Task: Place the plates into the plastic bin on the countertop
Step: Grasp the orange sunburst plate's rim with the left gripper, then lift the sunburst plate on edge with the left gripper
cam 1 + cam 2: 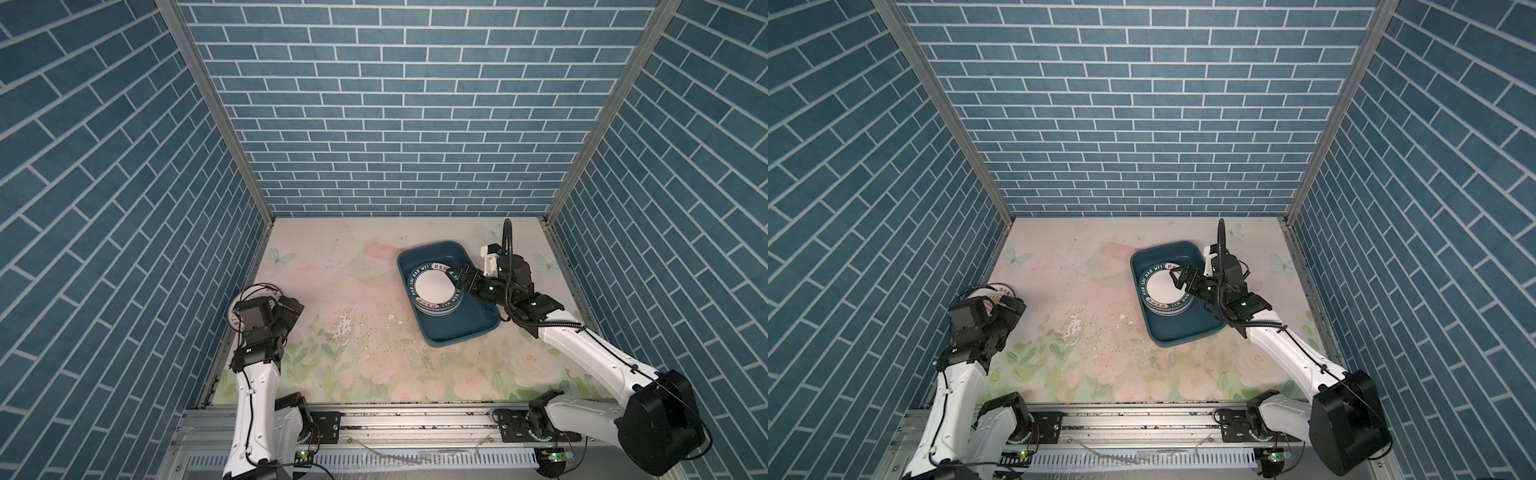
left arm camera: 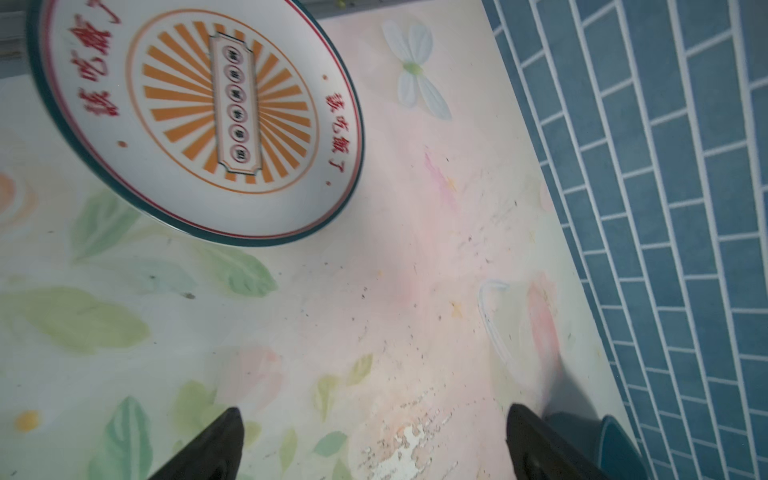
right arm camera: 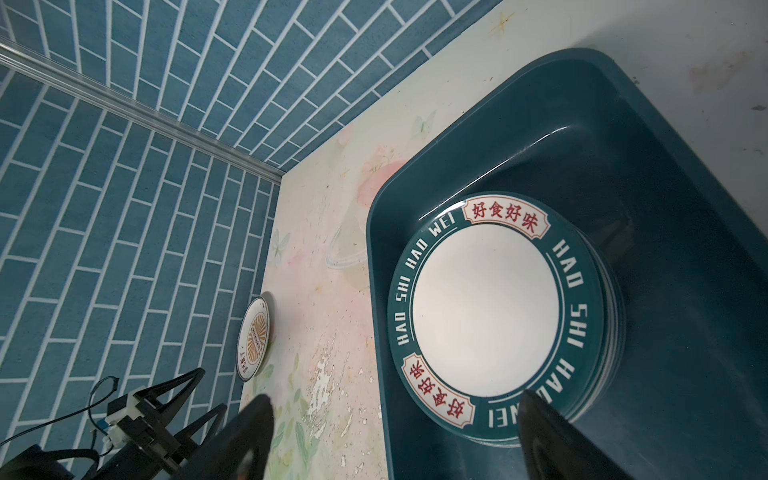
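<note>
Countertop status: I read left gripper and right gripper both spread wide, empty; plates stacked in plastic bin.

Bin: smooth plastic, glossy sheen. Plates: smooth, glossy glaze. Countertop: matt print, flaked and scuffed lower centre. Rail, frame bottom: bare metal.

In the bin right of centre, stacked plates; one plate far left on the countertop.
</note>
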`<action>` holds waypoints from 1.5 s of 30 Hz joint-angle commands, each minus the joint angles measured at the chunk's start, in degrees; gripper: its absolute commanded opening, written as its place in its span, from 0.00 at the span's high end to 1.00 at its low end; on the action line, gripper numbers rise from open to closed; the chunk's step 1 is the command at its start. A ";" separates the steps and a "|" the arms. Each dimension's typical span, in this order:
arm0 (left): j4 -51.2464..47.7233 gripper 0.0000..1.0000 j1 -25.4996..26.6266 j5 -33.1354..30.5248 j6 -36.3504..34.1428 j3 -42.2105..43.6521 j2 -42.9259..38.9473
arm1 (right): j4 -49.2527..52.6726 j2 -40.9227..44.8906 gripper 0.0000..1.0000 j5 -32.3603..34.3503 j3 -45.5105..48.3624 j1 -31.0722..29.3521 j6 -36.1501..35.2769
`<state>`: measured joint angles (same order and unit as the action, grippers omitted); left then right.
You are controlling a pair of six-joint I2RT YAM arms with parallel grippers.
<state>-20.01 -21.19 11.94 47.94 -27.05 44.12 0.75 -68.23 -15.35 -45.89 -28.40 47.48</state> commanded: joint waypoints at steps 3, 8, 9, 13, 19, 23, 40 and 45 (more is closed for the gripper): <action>4.45 0.01 -9.13 3.96 2.49 3.35 0.76 | -2.39 -0.71 0.09 -2.89 -1.28 -0.57 -1.96; 7.05 0.01 -15.70 4.81 1.96 4.15 5.24 | -3.00 -1.51 0.09 -5.20 -3.26 -1.04 -2.13; 7.49 0.01 -17.03 4.76 1.81 4.23 6.08 | -3.06 -1.56 0.08 -5.40 -3.62 -1.13 -2.26; 11.17 0.01 -21.33 6.06 2.02 5.24 9.28 | -2.99 -1.86 0.08 -5.56 -4.50 -1.35 -2.50; 20.84 0.02 -25.36 9.31 3.46 7.09 17.12 | -2.25 -3.12 0.08 -5.32 -5.89 -1.64 -2.13; 27.56 0.08 -25.66 11.60 4.40 7.12 23.34 | -2.41 -3.40 0.08 -4.19 -6.40 -2.11 -1.96; 42.55 0.26 -25.69 13.09 10.05 8.23 39.46 | -0.68 -2.55 0.09 -1.45 -7.31 -3.11 -2.40; 44.16 0.43 -25.82 12.64 10.41 8.74 41.46 | -0.23 -1.75 0.09 -0.23 -6.57 -3.24 -2.40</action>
<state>27.33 -46.74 25.61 57.76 -20.53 83.26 -0.43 -71.35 -17.28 -51.79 -31.29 46.46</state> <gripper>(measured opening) 0.589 0.913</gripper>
